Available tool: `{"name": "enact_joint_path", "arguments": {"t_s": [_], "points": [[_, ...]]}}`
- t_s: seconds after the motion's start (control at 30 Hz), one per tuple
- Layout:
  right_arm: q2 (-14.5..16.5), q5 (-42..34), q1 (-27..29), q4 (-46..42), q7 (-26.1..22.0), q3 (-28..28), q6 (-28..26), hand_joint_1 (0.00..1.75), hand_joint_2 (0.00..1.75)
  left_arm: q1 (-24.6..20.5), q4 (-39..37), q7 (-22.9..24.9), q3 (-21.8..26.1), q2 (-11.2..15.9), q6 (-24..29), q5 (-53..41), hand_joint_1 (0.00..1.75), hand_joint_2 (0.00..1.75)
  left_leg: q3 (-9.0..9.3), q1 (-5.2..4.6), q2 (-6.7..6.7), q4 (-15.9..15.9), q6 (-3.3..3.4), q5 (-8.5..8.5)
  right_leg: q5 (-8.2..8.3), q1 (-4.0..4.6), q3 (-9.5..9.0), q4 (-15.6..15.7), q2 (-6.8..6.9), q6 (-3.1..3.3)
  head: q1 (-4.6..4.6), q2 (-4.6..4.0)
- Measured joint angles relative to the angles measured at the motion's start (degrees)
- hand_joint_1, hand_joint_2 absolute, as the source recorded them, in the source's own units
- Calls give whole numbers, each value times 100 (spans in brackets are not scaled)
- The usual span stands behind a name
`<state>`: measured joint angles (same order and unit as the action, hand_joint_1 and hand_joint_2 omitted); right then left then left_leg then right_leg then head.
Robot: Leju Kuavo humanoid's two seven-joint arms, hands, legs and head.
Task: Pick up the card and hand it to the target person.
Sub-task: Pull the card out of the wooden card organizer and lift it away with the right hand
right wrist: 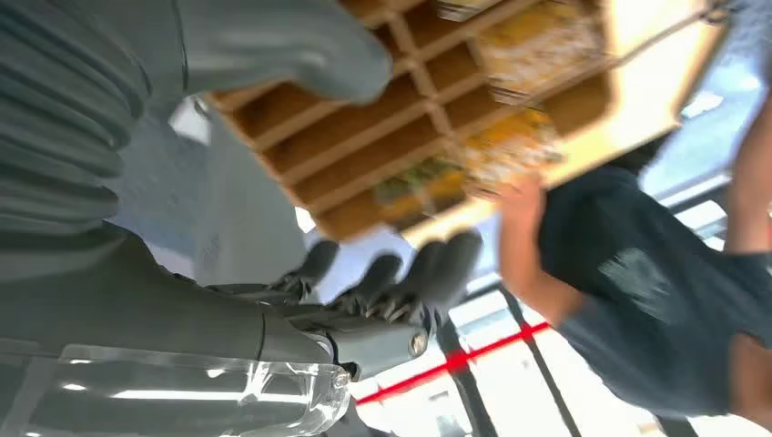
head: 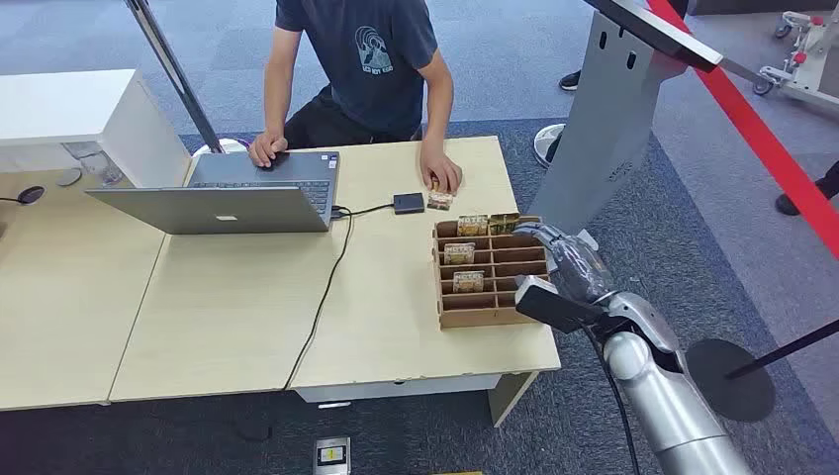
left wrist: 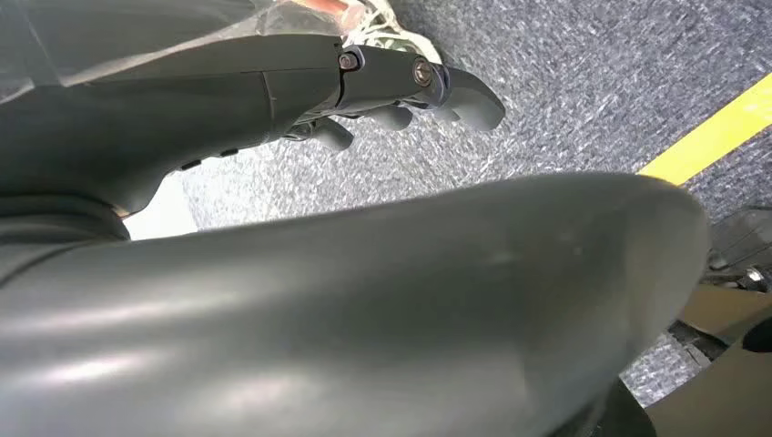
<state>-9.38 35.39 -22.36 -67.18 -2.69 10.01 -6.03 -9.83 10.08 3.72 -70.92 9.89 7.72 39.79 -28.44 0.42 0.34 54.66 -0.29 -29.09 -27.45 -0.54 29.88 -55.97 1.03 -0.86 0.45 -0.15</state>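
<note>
Reaching toward the wooden card rack (head: pixel 492 315) with the right hand (head: pixel 547 240), so judged to be the approach step, ahead of any pick; hovering at the rack's far right corner, fingers (right wrist: pixel 428 269) apart and lightly curled, holding nothing in the right wrist view; thumb (right wrist: pixel 300 45) spread wide on the other side of the rack's slots.

Lying closest to the hand: a card (head: pixel 503 223) standing in the rack's back row, just beside the fingertips, with a second card (head: pixel 472 225) next to it further from the hand; two more cards (head: pixel 459 252) sitting in lower slots toward the rack's left column, a little further off; not touching any of them as far as can be told.

Calling next, by judgement, for a small descent and a pinch of thumb against fingers on the top edge of the nearest card, then a straight lift clear of the slot walls; afterwards carrying it across the counter (head: pixel 237 317) toward the person (head: pixel 376 69) seated beyond the rack, whose hand (head: pixel 441 178) rests on the counter ahead of the robot's hand.

Hanging low over grey carpet: the left hand (left wrist: pixel 401 86), fingers open and extended, nothing seen in them.
</note>
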Motion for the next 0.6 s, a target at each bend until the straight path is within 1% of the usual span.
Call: {"name": "enact_joint_path", "arguments": {"t_s": [0.1,0.2,0.3,0.4,0.43,0.5,0.57,0.6], "points": [[138,446,-170,-13,1,161,-191,1,175,-15,0,-9,-35,-9,0,-15,0,0,0,-1,1,0,0,3,1,0,0,0,0,-1,1,0],[322,1030,-450,-3,-5,391,-501,0,175,-16,0,-11,-89,-21,0,-20,0,0,0,-1,0,1,3,6,3,-1,-1,0,1,-2,2,0],[502,1394,-720,73,-20,611,-757,0,175,-16,0,-2,-116,-27,1,-20,0,0,-1,-1,0,1,2,6,4,-1,0,0,1,0,2,0],[685,1641,-1023,297,-25,809,-995,8,175,-19,0,19,-130,-30,2,-26,0,0,0,-1,0,1,2,7,5,-1,0,0,1,1,2,0],[743,1714,-1118,391,-19,862,-1088,17,175,-19,0,22,-133,-30,2,-31,0,0,0,-1,0,1,1,7,5,-1,1,0,1,1,2,0],[850,1852,-1298,598,3,962,-1297,45,175,-19,0,27,-148,-30,0,-40,0,0,-1,0,-1,1,1,8,5,-1,1,0,1,1,2,0],[955,1967,-1462,834,32,1054,-1496,92,175,-28,0,39,-183,-31,-7,-52,0,0,-1,0,-1,1,1,8,5,0,1,-1,1,1,2,0],[1000,2005,-1535,949,44,1095,-1572,110,175,-32,0,45,-202,-31,-11,-57,0,0,-1,0,0,1,1,8,5,0,1,-1,1,1,1,0]]}}
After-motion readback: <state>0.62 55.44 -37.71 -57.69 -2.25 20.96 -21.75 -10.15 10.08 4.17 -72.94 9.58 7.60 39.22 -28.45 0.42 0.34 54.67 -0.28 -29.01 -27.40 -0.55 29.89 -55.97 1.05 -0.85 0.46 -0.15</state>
